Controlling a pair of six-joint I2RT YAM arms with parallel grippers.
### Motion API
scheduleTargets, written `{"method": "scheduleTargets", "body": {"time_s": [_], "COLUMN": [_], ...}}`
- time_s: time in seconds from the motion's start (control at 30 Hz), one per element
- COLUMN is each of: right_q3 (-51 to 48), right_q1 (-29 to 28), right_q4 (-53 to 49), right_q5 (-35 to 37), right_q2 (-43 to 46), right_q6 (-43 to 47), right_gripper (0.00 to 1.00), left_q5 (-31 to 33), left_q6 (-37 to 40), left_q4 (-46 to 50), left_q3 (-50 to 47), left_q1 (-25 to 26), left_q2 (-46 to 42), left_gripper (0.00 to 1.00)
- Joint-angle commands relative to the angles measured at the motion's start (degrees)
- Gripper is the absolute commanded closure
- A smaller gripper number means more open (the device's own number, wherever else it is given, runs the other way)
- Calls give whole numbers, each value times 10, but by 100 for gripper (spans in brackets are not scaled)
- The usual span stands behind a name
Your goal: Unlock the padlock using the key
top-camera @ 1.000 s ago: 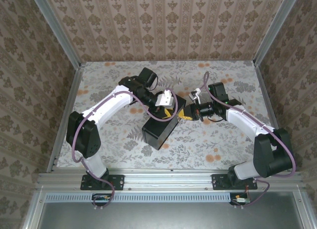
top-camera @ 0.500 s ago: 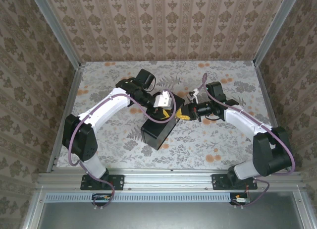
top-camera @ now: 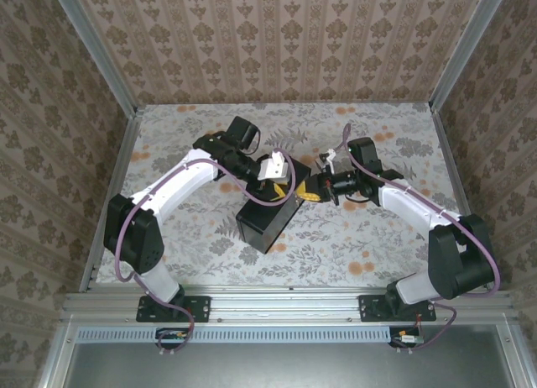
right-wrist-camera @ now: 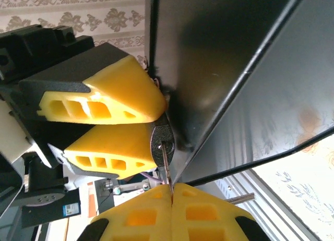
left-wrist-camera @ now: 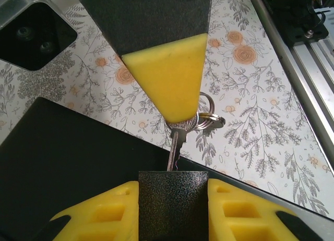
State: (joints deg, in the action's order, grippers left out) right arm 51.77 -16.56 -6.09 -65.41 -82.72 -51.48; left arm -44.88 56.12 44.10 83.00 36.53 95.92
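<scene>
Moved: both of my grippers and the black box (top-camera: pixel 264 224) sit slightly further to my left than a second ago. My right gripper (right-wrist-camera: pixel 171 191) has followed in towards the box's right long side.
Meaning: the key (left-wrist-camera: pixel 176 143) seems to have travelled with the lock rather than slipping out, so I judge the insertion is holding. I see no sign of the turn yet.
Left gripper (left-wrist-camera: pixel 173 188): fingers partly closed, pinching the padlock (right-wrist-camera: pixel 160 138) from both sides at the box's right long side.
Right gripper: pads pressed together on the key's head, just off that same side of the box.
Padlock: by the box's right long side, between my left fingers, with its keyhole facing my right gripper. It looks dark in the shadow.
Key: the blade runs into the keyhole, but I cannot tell how deep.
Key ring (left-wrist-camera: pixel 207 111): hangs beside the key's head, off the box and above the floral table (top-camera: pixel 352 237).
Writing: I can read no brand, label or lettering on the padlock, key or box.
Next: probably a twist of my right wrist while my left holds the body steady.
</scene>
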Motion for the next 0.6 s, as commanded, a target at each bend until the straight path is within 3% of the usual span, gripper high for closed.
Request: {"method": "scheduleTargets", "body": {"time_s": [0.0,0.2,0.57], "right_q3": [0,17,54], "right_q1": [-5,9,8], "right_q4": [89,31,23], "right_q5": [-53,-87,-87], "right_q2": [-6,-37,-69], "right_q6": [-2,70,95], "right_gripper": [100,100,100], "left_q5": [-108,-124,-114], "left_q6": [-11,-16,-14], "left_q4": [-58,-62,-50], "left_q3": [-3,-1,-2], "left_q1": [17,11,12], "left_q2": [-22,-22,-18], "left_gripper": [92,92,92]}}
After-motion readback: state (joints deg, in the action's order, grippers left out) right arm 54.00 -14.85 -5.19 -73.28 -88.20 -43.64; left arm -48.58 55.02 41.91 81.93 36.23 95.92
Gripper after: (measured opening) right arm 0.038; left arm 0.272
